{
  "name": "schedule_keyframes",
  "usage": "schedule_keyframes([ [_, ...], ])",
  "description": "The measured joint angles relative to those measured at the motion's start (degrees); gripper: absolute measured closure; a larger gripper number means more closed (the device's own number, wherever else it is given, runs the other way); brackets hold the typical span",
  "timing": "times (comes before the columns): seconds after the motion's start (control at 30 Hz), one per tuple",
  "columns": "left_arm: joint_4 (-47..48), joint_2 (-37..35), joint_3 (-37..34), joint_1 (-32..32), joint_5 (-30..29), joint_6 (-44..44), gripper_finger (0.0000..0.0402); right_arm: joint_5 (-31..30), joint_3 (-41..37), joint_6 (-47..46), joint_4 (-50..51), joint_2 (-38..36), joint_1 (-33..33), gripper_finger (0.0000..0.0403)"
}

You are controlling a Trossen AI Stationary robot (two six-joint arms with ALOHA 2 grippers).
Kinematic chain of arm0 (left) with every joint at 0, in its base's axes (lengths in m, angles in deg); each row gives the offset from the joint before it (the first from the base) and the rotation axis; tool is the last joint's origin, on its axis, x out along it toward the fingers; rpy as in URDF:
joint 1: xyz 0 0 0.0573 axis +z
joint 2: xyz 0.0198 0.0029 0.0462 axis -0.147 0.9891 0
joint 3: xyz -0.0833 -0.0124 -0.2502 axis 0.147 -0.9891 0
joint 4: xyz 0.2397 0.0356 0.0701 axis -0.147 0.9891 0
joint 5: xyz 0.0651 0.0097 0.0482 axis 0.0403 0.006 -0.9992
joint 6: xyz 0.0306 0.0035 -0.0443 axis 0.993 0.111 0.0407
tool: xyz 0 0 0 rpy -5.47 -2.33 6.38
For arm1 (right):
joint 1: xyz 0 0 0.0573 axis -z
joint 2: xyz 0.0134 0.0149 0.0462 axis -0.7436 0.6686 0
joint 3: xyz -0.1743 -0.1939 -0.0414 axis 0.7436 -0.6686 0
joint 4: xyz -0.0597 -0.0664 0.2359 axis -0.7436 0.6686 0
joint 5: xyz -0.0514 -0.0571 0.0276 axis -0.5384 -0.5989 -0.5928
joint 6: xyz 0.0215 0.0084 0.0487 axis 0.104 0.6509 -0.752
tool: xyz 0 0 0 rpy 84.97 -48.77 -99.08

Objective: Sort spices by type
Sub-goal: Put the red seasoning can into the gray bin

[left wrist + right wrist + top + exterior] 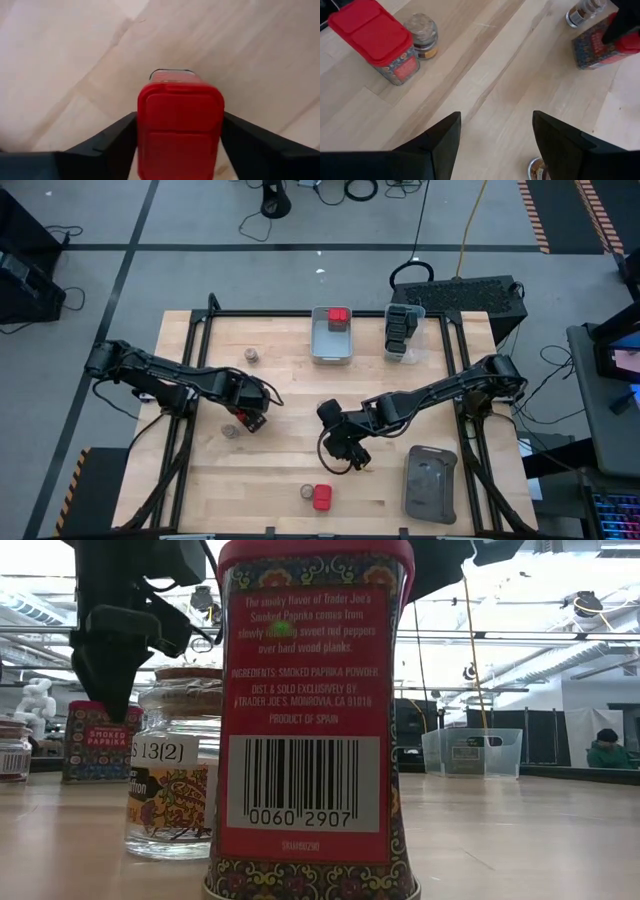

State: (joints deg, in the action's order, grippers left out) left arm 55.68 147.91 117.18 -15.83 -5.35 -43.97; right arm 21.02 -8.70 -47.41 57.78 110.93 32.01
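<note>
My left gripper point(250, 416) is shut on a red-capped paprika tin point(180, 127), left of the table's middle; a round jar point(230, 430) stands beside it. My right gripper point(495, 145) is open over bare wood near the middle and touches nothing. A round jar point(536, 172) shows just beside one of its fingers. Another red-capped tin point(322, 497) and a jar point(307, 493) stand on their bases near the near edge. One more jar point(252, 355) stands farther back. A red-capped tin point(338, 315) sits in the grey bin point(320, 345). Dark containers point(400, 325) fill the clear bin. My left gripper pinches the tin by its red cap point(145, 125), one finger on each of two opposite sides. The fingers come from above, nearly straight down. In the low view the tin point(100, 745) stands upright with its base at the table top; whether it is lifted, I cannot tell.
A flat dark grey tray point(430, 483) lies at the near right corner. The grey and clear bins point(415, 315) stand side by side at the far edge. Bare wood lies between the two arms. Beyond the table a person point(605, 750) sits in the room.
</note>
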Motion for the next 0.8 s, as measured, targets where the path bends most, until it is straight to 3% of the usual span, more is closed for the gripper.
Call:
schedule_keyframes([
  [0.1, 0.0, 0.0, 0.0, 0.0, 0.3, 0.6, 0.0170, 0.0, 0.0, 0.0, -0.3, 0.0, 0.4, 0.0172],
  [0.4, 0.7, 0.0, 1.0, 0.3, 0.3, 6.9, 0.0171, 0.0, 0.0, -0.1, -0.3, 0.0, 1.6, 0.0172],
  [0.6, 1.6, 0.0, 7.5, 3.5, 1.6, 16.5, 0.0171, -0.1, 0.0, -1.3, 2.6, 0.0, 3.2, 0.0172],
  [0.8, 1.1, 0.0, 15.8, 10.6, 1.5, 28.7, 0.0171, -1.3, -0.5, -4.2, 2.9, 0.0, 6.6, 0.0172],
])
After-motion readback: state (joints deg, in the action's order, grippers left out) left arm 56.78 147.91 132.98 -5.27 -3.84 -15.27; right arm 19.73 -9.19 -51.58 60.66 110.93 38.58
